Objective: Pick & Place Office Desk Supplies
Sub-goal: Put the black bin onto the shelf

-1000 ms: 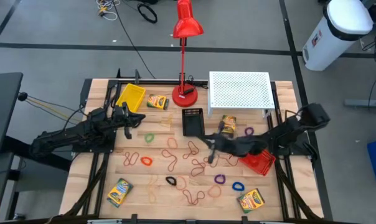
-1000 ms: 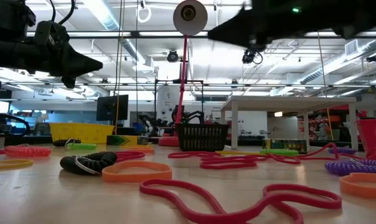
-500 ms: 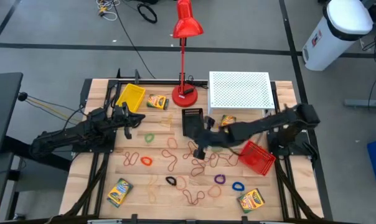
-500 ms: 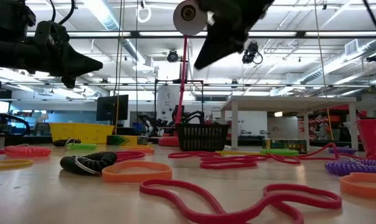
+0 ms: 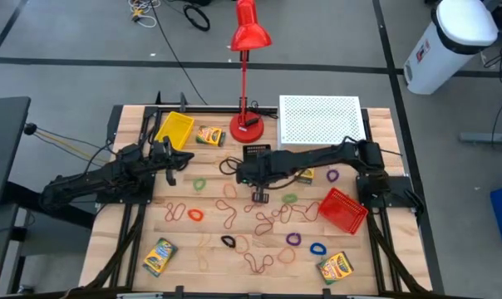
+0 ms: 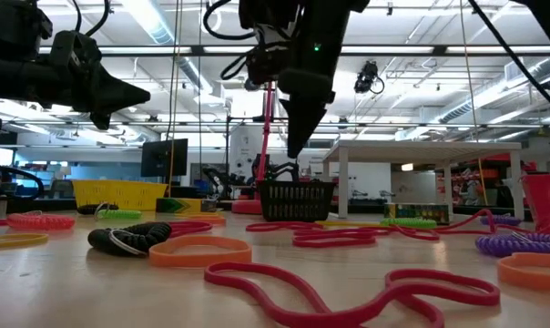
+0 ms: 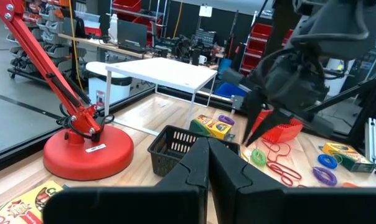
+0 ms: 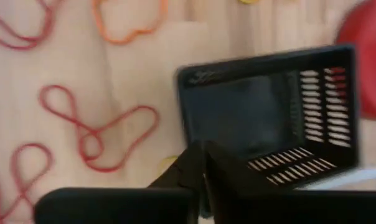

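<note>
While above rectangular black mesh bin (image 5: 257, 159) | right tool (image 5: 253, 174) fingers nearly together, empty

Right arm stretched across the table's middle, right gripper (image 5: 244, 172) fingers together, left gripper (image 5: 174, 159) closed, raised

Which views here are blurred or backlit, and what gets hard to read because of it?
Right wrist view: motion-smeared, black mesh bin and red loop soft-edged. Low view: ceiling lights silhouette both arms; near red loop out of focus. High view: even light, sharp.
</note>
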Robot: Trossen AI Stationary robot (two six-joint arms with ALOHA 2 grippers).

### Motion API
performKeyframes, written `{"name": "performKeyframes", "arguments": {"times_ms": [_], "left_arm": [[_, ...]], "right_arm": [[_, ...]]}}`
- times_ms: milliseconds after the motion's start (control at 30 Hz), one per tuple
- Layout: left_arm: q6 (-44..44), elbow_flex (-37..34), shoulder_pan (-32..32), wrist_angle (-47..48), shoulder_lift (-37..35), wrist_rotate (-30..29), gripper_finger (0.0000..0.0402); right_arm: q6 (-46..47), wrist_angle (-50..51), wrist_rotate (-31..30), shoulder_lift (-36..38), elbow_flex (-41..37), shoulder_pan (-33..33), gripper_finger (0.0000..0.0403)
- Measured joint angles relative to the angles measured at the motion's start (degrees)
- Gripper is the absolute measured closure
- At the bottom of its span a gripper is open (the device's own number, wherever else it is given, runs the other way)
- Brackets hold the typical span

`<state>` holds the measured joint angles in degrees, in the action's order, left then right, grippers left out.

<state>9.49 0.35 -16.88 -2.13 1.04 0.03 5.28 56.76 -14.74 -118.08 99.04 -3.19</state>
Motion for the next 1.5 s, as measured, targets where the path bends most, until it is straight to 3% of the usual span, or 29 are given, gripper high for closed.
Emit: {"name": "performKeyframes", "arguments": {"times_ms": [167,367,533,767,900,1000,1300,1500], "left_arm": [[-0.01,-0.01,-0.01,0.08,0.02,0.01,0.0394],[0.00,-0.01,0.01,0.10,0.02,0.00,0.0394],[-0.01,0.00,0.00,0.10,0.00,0.00,0.0394],[-0.02,-0.01,0.00,0.10,0.00,0.00,0.0394],[0.00,0.01,0.00,0.13,0.01,0.00,0.0394],[0.00,-0.01,-0.01,0.13,0.01,0.00,0.0394],[-0.01,-0.01,0.00,0.13,0.02,0.00,0.0394],[-0.02,0.00,0.00,0.13,0.02,0.00,0.0394]], "right_arm": [[-1.36,-0.76,-0.15,-0.11,-1.06,-0.22,0.0300],[-3.13,-8.97,-0.30,-0.13,-7.07,-0.21,0.0243],[-4.09,-11.13,-2.71,-0.13,-9.45,-0.26,0.0221],[-7.03,-9.00,-11.54,0.50,-9.55,-3.05,0.0202],[-7.23,-8.86,-8.99,1.23,-9.38,-4.41,0.0190],[-7.13,-8.55,-6.19,1.25,-9.39,-4.76,0.0185],[-7.28,-15.57,-5.77,1.20,-13.81,-1.62,0.0200],[-7.21,-17.95,-6.17,1.20,-15.67,-1.28,0.0251]]}}
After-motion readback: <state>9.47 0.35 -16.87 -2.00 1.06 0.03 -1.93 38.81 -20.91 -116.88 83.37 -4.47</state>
